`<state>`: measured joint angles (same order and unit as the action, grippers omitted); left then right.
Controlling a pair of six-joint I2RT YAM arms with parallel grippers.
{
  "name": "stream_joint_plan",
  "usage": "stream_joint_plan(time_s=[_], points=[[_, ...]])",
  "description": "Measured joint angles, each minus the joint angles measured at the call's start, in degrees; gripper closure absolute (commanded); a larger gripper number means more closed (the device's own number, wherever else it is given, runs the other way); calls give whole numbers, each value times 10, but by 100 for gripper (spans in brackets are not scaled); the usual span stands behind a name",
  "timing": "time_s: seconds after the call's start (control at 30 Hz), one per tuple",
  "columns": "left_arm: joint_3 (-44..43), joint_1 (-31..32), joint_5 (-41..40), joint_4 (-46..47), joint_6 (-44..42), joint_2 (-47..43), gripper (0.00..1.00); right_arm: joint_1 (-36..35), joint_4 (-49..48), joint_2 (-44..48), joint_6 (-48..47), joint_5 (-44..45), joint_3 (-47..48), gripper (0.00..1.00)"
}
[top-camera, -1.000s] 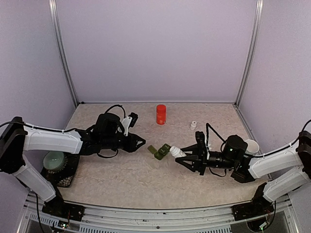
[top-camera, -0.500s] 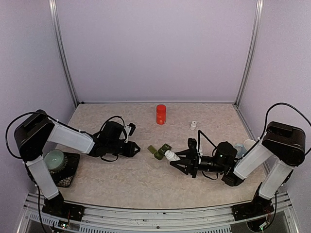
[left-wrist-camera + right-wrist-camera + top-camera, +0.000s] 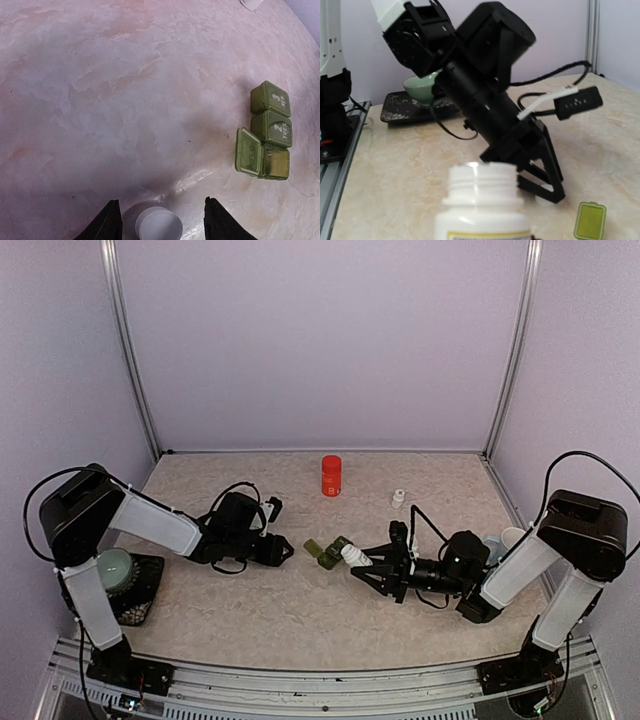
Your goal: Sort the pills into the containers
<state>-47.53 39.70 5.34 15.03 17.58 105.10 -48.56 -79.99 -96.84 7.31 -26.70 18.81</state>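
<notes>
The containers are a dark green strip of three squares; the nearest lid stands open over a yellowish inside. In the top view the containers lie mid-table between both arms. My left gripper is open and low on the table, with a small white cap standing loose between its fingers. My right gripper is shut on an uncapped white pill bottle, whose mouth points toward the containers. The bottle lies nearly level. No pills show.
A red bottle stands at the back centre, with a small white bottle to its right. A pale bowl sits on a dark tray at the left edge. A white cup is by the right arm.
My left gripper has come down to the table and opened, leaving the white cap standing between its fingers. My right arm has brought the bottle a little closer to the containers.
</notes>
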Motion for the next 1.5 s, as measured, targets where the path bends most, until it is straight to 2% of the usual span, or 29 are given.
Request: stream_joint_plan(time_s=[0.3,0.77,1.1,1.5], points=[[-17,0,27,4,-1,-52,37,17,12,-2,-1,15,5,79],[-61,-8,113,39,-2,5,28,24,80,-68,-4,60,80,81],[-61,-17,161,86,5,14,2,24,146,-80,-4,88,110,81],[-45,-27,183,131,17,17,1,24,214,-87,-11,106,139,81]])
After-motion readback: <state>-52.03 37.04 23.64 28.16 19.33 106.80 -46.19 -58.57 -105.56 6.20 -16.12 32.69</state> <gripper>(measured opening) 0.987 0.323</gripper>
